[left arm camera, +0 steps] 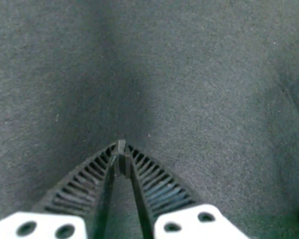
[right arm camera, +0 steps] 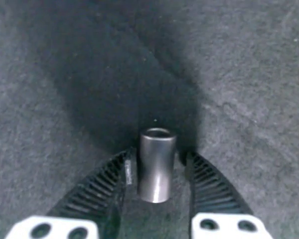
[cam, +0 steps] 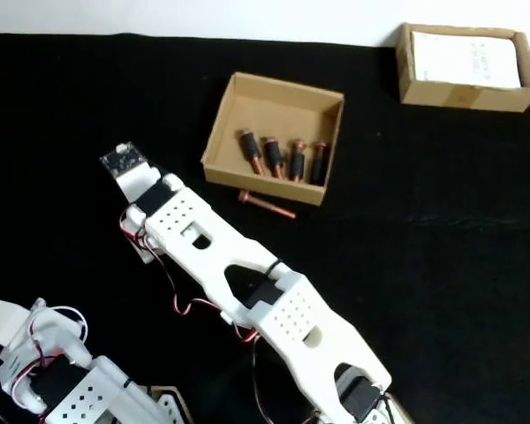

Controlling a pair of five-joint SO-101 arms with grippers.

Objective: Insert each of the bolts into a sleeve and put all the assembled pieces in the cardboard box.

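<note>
**One sleeve between open fingers, one bolt loose by the box**

Closest to me, at the near left corner of the black-covered table (cam: pixel 442 291), a folded arm (cam: pixel 62 380) sits tucked in on itself. Beside it a long arm (cam: pixel 247 274) runs from the near edge out toward the far left. Its wrist ends over bare cloth, left of the open box. I can't say for sure which side either arm belongs to from up here.

The left gripper (left arm camera: pixel 120 149) is closed with nothing in it. Its ribbed fingertips (left arm camera: pixel 139 167) meet in a point just above the dark cloth.

The right gripper (right arm camera: pixel 158 155) is closing on a sleeve (right arm camera: pixel 157 164), a short dark metal tube. It sits between the two fingers with its open end pointing out past the tips, and a heavy shadow lies on the cloth beyond it.

Farther out, a copper-coloured bolt (cam: pixel 267 204) lies flat on the cloth, just beside the near wall of the cardboard box (cam: pixel 256 184).

Inside that box four assembled pieces (cam: pixel 284 157) lie side by side in a row. Each is a dark sleeve with a copper end poking out.

At the far right corner, well apart from all this, a second box (cam: pixel 459 95) holds a white sheet (cam: pixel 466 58).
</note>
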